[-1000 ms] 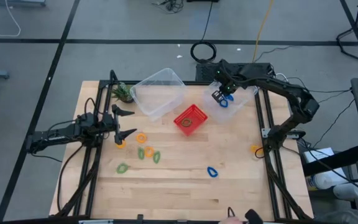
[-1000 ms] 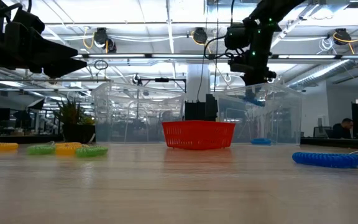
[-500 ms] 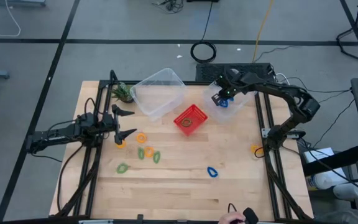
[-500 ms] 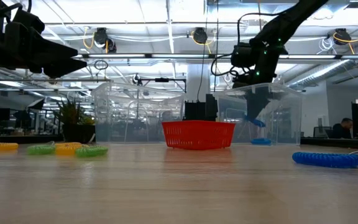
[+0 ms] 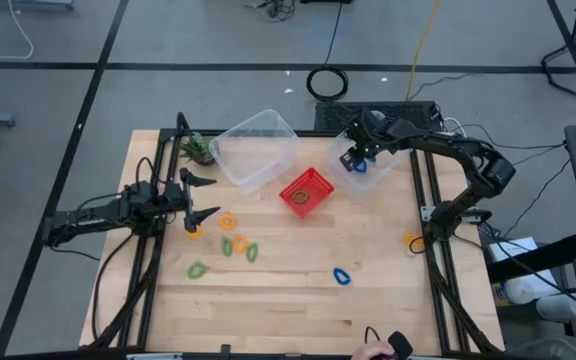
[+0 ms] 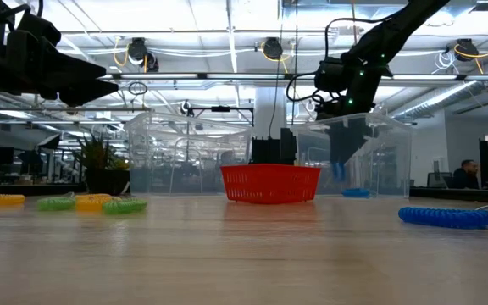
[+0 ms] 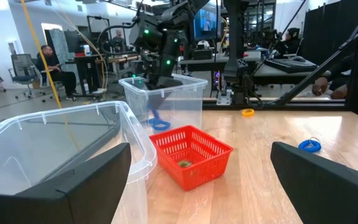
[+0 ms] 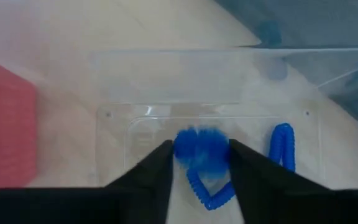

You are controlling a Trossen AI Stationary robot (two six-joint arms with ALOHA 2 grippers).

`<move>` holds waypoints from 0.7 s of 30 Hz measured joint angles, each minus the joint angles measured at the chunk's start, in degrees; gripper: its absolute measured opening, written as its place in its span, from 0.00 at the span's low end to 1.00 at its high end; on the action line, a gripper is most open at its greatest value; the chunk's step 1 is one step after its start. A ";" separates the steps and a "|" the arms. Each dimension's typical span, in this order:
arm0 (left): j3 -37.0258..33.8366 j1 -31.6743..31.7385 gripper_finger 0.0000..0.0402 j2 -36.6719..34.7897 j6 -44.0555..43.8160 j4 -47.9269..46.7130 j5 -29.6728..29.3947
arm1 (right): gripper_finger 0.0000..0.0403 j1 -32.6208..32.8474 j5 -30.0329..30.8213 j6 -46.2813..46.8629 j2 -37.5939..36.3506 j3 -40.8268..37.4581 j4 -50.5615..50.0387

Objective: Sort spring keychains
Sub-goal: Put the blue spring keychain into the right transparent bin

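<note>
While over clear bin (image 5: 368, 160), right pincer (image 8: 199, 163) seemingly releasing blue keychain (image 8: 205, 163).

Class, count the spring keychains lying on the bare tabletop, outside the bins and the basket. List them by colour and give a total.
Blue keychains: 1
Green keychains: 3
Orange keychains: 4
Total: 8
</note>
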 joint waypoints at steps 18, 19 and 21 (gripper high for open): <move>0.01 0.00 0.98 -0.01 0.00 0.00 0.00 | 0.63 0.41 -0.16 -1.66 -5.11 -0.03 0.38; 0.01 0.01 0.98 0.01 0.00 0.02 0.00 | 0.63 0.68 -0.13 -2.15 -6.13 -0.02 0.22; 0.01 0.01 0.98 -0.01 0.00 0.00 0.00 | 0.63 1.45 -0.10 -3.20 -8.52 -0.02 -0.61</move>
